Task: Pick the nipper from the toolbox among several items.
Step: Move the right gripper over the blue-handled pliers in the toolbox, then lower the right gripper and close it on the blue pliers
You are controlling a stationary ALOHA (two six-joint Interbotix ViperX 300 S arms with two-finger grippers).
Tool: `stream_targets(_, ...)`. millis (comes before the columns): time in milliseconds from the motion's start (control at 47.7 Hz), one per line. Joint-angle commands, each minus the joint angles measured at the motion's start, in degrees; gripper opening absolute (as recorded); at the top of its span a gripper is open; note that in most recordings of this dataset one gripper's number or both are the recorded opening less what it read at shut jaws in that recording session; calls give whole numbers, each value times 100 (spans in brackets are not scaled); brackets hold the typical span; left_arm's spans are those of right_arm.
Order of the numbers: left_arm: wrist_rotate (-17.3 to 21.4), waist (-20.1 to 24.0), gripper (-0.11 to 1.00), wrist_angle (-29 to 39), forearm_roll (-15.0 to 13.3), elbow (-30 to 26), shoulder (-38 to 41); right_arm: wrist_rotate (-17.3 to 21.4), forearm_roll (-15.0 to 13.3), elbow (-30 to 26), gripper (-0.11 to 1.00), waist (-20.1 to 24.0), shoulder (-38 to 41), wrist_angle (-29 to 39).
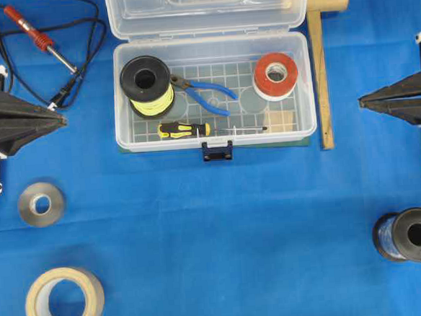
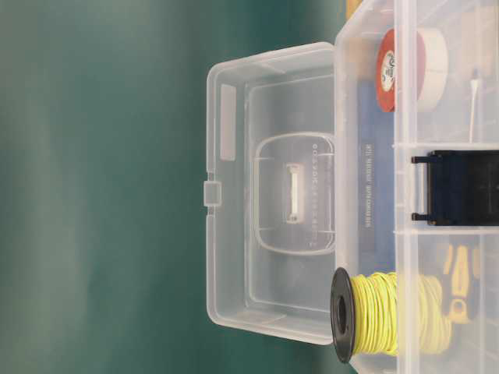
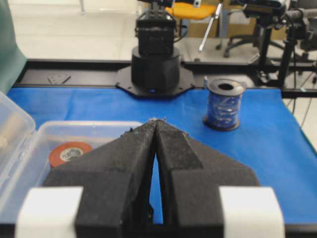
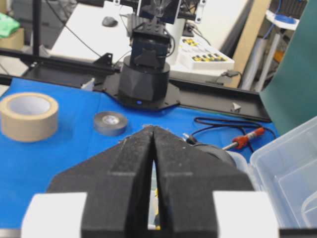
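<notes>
My 2 grippers, left [image 1: 65,120] and right [image 1: 360,102], sit pinched closed and empty at the table edges, well apart from the toolbox [image 1: 120,99]. The nipper [image 1: 203,92] lies inside it, its dark jaws touching or tucked against the yellow wire spool [image 1: 148,86], handles pointing toward the red tape [image 1: 275,75]. The screwdriver [image 1: 187,129] lies just in front. My worry: reaching in low, I could clip the box wall, or close on the spool or screwdriver instead. The slim handles might also slip from my fingers.
</notes>
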Motion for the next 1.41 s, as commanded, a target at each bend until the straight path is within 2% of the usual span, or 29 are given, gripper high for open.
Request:
stream_targets(0, 70, 0, 0, -9, -185, -79, 70, 79, 62, -185, 0, -88, 79, 44)
stream_targets(294, 62, 0, 0, -9, -176, -70, 88, 132, 105, -1582, 0, -765, 1230, 2030)
stream_targets(525, 53, 0, 0, -35, -185, -70, 97, 97, 97, -2575, 0, -1371, 2549, 2795)
stream_targets(629, 53, 0, 0, -35, -185, -70, 105, 62, 88, -2997, 0, -1485, 3252, 3050)
stream_targets(755, 53, 0, 0, -35, -185, -62, 105, 35, 9, -3656, 2, -1573, 4166, 3656)
stream_targets(860, 53, 0, 0, -35, -185, -62, 105, 26, -53, -4113, 22, -1608, 4781, 3981)
stream_targets(986, 53, 0, 0, -44, -185, -53, 114, 9, -123, -4553, 62, -1617, 5484, 4236)
stream_targets(1049, 53, 0, 0, -44, -185, -62, 114, 9, -132, -4693, 77, -1617, 5757, 4298)
stream_targets(1091, 53, 0, 0, -44, -185, -53, 114, 9, -132, -4772, 78, -1617, 5933, 4324)
stream_targets(1238, 53, 0, 0, -35, -185, -44, 123, 9, -132, -4966, 66, -1661, 6469, 4386)
stream_targets(1385, 18, 0, 0, -26, -185, -26, 123, 0, -132, -5071, 67, -1723, 6847, 4359)
